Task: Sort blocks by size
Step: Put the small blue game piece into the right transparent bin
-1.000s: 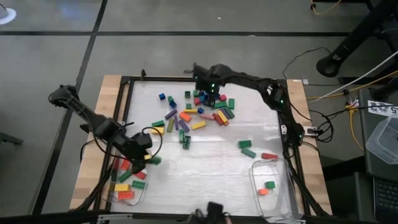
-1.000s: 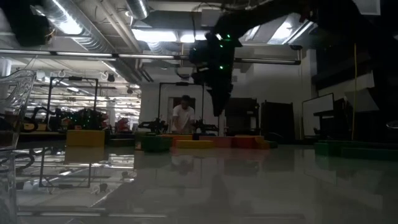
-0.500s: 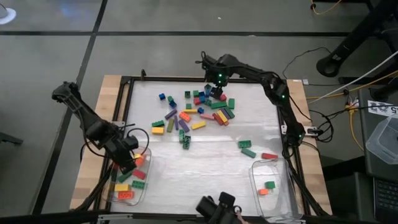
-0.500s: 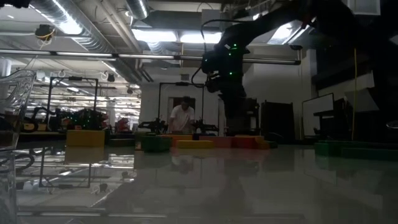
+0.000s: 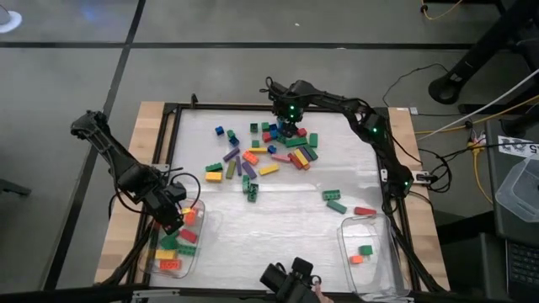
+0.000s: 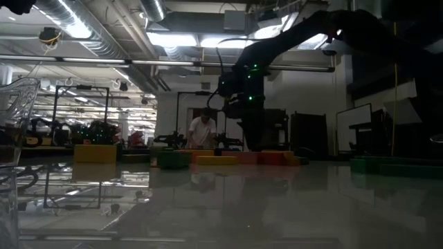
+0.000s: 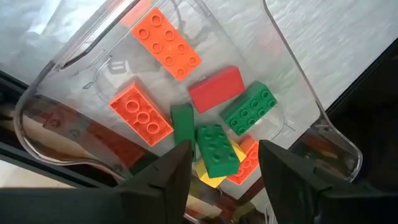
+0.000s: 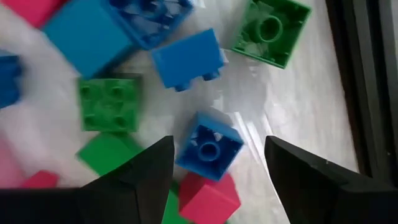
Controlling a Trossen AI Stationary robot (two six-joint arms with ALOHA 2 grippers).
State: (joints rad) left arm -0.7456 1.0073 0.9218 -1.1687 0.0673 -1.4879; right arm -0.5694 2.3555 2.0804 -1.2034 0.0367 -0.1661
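Over left tub [image 7: 56,81]: left gripper [image 7: 221,165] spread, gripping nothing; green block [image 7: 216,149] sits between the fingers, apparently loose on the pile.
Back pile: right gripper [image 8: 214,155] wide, straddling small blue block [image 8: 208,146], not pinching.
Blocks [image 5: 265,156]: mostly table centre.

Overhead and table-level views sharing the table [image 5: 278,219]; wrist cameras close above blocks [image 8: 208,149].
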